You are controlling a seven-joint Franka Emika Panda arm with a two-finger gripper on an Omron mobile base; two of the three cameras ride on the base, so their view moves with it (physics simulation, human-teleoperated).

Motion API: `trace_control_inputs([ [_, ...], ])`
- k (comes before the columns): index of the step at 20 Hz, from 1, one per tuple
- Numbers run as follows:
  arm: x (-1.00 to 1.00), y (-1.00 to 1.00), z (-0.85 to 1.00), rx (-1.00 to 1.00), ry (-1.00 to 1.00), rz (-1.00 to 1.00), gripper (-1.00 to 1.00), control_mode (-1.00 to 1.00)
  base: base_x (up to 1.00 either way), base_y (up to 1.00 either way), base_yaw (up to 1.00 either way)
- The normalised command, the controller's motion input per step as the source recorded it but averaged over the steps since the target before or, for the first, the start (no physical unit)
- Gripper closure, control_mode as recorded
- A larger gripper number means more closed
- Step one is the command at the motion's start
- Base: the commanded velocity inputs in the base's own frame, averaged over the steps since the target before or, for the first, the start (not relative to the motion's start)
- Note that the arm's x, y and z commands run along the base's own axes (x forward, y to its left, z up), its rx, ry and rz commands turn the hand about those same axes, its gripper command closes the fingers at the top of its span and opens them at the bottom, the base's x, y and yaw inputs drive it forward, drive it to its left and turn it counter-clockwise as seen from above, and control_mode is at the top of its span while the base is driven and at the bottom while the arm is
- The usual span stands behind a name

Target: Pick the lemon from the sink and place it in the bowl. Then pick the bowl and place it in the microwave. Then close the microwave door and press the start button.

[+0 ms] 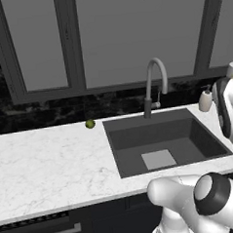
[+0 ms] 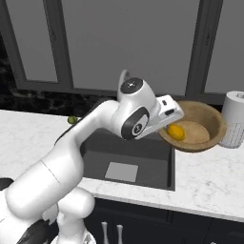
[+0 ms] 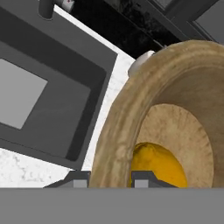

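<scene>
With the lemon [image 2: 176, 132] already lying inside the wooden bowl [image 2: 209, 116], the tool [image 3: 109, 180] is clamped narrow on the bowl's near rim, one finger inside and one outside, apparently holding it tilted above the desk [image 2: 209, 181] right of the sink [image 2: 143, 162], ready for carrying to the microwave.

Your arm [image 2: 62, 162] rises from the base at lower left of the right base view, bends up through a rounded elbow and stretches forward and to the right. The wrist [image 2: 136, 107], white with dark joint caps, sits at the top of the reach, and the hand angles down to the right from it. In the hand view, your gripper [image 3: 110, 178] is clamped on the bowl's rim [image 3: 114, 131], one finger [image 3: 78, 179] outside the wall and the other [image 3: 143, 178] inside. In the left base view, your shoulder [image 1: 206, 201] bulks at lower right.
</scene>
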Motion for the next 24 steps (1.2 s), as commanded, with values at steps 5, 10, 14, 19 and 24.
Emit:
trace_control_inputs([
  [5, -0.23, 0.29, 0.13, 0.0, 0.0, 0.0, 1.0, -1.0, 0.0, 0.0, 0.0],
  [10, -0.03, 0.19, -0.02, -0.02, 0.0, 0.0, 1.0, -1.0, 0.0, 0.0, 0.0],
  [14, -0.07, 0.08, 0.0, -0.05, -0.01, 0.03, 1.0, -1.0, 0.0, 0.0, 0.0],
  [19, -0.09, 0.0, 0.02, -0.01, -0.02, -0.01, 1.0, 1.0, -0.36, 0.05, -0.24],
  [24, 0.0, 0.0, 0.0, 0.0, 0.0, 0.0, 1.0, 1.0, -0.24, 0.12, -0.49],
])
